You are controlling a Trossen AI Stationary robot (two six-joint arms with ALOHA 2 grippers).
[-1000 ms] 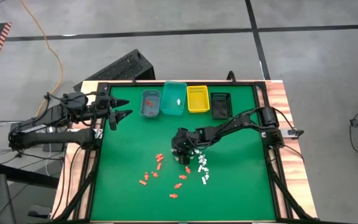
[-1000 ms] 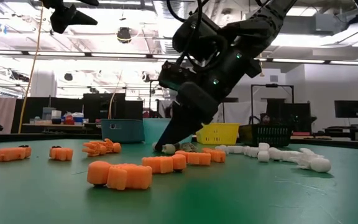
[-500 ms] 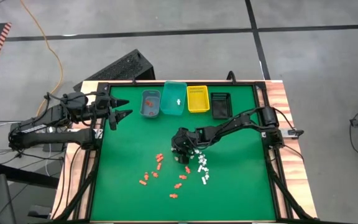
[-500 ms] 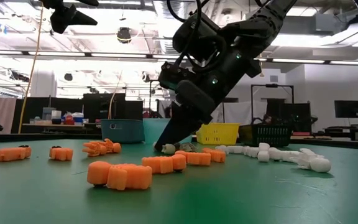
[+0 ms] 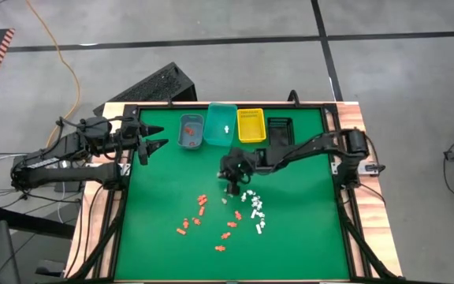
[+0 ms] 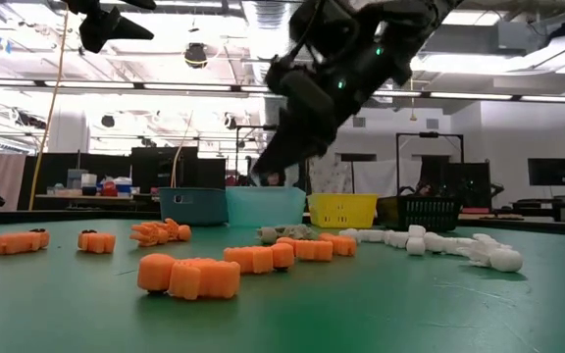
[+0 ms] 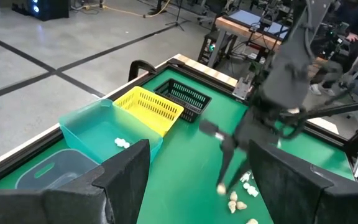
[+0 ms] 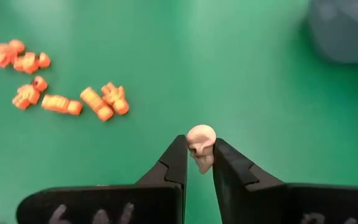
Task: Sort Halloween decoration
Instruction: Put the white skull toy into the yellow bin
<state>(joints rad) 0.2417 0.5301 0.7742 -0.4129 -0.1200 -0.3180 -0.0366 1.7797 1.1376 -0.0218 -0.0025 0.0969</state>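
Pinching a tan skull (image 8: pixel 201 143) in my right claw (image 8: pixel 199 163), clear above the tabletop (image 5: pixel 306 237) so it can go binward, I keep the left claw (image 5: pixel 153 137) wide open, empty, parked aside.

My green table (image 5: pixel 298 237) carries four bins (image 5: pixel 235 128) along the frame's upper middle, with orange pieces (image 5: pixel 199 217) and white pieces (image 5: pixel 256 209) scattered lower centre.

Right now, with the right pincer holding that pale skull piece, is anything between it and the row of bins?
Nothing visible. The right pincer holds the skull piece above bare green mat; the bins lie beyond it, unobstructed.
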